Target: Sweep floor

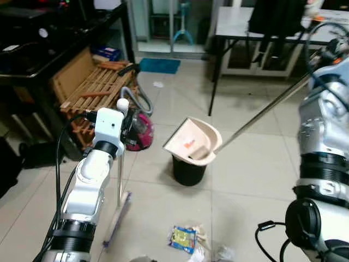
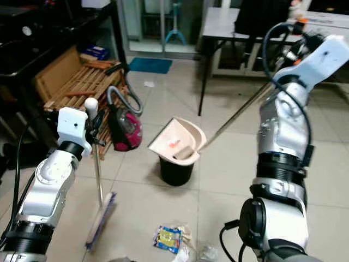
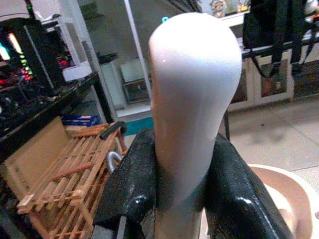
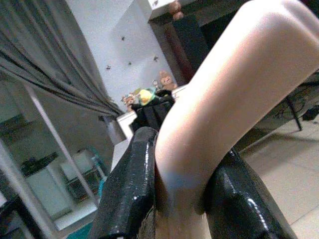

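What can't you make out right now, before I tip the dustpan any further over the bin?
- Inside of the black bin: head views, covered by the dustpan held above it.
- Brand on the yellow wrapper on the floor: too small.
- Litter beside it: cut off by the bottom edge.
- Broom head: blurred; bristle contact with the floor unclear.
- Right gripper: wrist view shows the fingers clamped on the dustpan handle, which blocks the room beyond.

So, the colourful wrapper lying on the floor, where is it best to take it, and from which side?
The wrapper lies flat on the tiles in front of the black bin, with crumpled litter at its right. A pinch from above on its free left edge looks best, probably; that side is bare floor. Both grippers are occupied: left gripper holds the broom handle, right gripper the dustpan handle.
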### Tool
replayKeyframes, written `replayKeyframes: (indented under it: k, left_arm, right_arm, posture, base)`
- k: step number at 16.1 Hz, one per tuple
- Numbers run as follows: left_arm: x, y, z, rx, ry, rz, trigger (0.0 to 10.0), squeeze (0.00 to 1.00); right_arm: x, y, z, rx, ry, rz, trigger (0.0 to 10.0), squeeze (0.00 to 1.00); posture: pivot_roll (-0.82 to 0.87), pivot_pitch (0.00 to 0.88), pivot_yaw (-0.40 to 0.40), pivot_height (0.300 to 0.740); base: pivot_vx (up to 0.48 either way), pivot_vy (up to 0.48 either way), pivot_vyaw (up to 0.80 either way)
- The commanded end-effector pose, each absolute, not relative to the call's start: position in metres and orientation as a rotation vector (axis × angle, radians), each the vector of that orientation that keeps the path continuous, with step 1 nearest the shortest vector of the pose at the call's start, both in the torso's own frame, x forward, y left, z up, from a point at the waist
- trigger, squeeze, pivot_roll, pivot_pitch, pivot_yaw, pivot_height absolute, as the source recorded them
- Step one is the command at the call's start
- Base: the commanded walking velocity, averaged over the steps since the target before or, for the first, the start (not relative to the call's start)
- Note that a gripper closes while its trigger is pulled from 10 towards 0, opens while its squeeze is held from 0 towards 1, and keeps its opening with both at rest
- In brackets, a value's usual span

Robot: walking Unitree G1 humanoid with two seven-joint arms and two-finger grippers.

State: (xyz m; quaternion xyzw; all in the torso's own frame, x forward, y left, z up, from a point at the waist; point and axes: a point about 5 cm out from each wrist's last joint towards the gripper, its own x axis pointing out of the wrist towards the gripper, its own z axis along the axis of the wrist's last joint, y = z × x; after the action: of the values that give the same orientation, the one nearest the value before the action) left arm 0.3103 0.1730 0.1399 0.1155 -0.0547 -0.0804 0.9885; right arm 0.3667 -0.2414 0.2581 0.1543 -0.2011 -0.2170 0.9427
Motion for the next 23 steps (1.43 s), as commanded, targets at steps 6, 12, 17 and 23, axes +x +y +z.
replayKeyframes:
  k: [6,12,17,23]
  left_arm:
    - [0.300,0.180,0.150,0.282,-0.152,-0.150,10.0,0.00]
    - [0.296,0.183,0.150,0.298,-0.144,-0.140,10.0,0.00]
    - [0.297,0.178,0.150,0.298,-0.138,-0.149,10.0,0.00]
    - [0.300,0.177,0.152,0.301,-0.142,-0.160,10.0,0.00]
  right_arm:
    - [0.387,-0.182,0.279,0.116,-0.614,-0.182,10.0,0.00]
    - [0.383,-0.110,0.277,-0.157,-0.758,0.111,10.0,0.00]
    - [0.362,-0.059,0.246,-0.326,-0.841,0.351,10.0,0.00]
    - [0.351,-0.041,0.232,-0.499,-0.900,0.440,10.0,0.00]
  posture:
    - [0.02,0.000,0.005,0.740]
    - [0.03,0.020,-0.003,0.740]
    - [0.03,0.023,0.004,0.740]
    - [0.02,0.009,0.014,0.740]
  base:
    - [0.000,0.000,0.00]
    - [0.000,0.000,0.00]
    - [0.000,0.000,0.00]
    - [0.000,0.000,0.00]
